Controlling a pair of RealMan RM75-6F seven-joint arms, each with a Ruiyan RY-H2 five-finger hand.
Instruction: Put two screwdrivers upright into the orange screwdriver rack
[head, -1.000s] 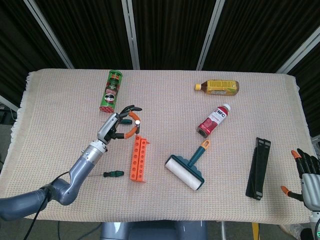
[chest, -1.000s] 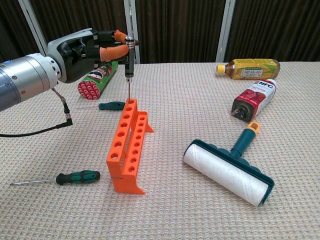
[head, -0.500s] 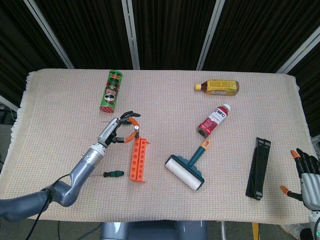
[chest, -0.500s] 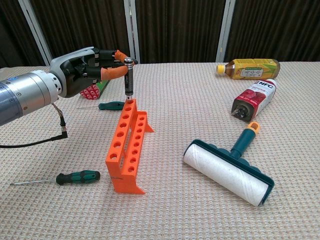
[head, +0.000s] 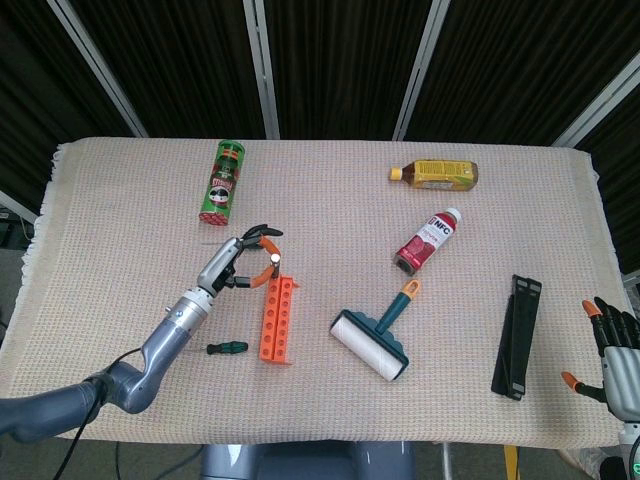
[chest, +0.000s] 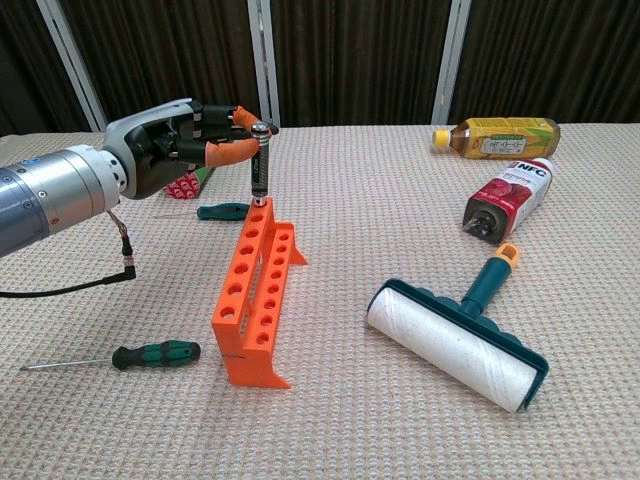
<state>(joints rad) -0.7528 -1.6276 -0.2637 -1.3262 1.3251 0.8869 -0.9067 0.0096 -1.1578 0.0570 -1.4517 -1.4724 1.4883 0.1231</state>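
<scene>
Head view: orange rack (head: 276, 318) mid-table, dark screwdriver (head: 274, 261) upright in far end hole. My left hand (head: 233, 262) beside it, fingers half open. Right hand (head: 612, 352) at table edge, fingers apart, holding nothing.

Chest view: screwdriver seated; orange fingertips (chest: 230, 153) close around handle top, contact unclear. Green screwdriver (chest: 152, 355) flat near rack.

The orange rack (chest: 256, 291) stands on the table with 2 rows of round holes on top. 1 black screwdriver (chest: 259, 165) stands upright in the far end hole of the rack. A green and black screwdriver (chest: 157, 355) lies flat on the cloth, near the rack's near end. Another green screwdriver (chest: 223, 211) lies flat near the rack's far end.
</scene>
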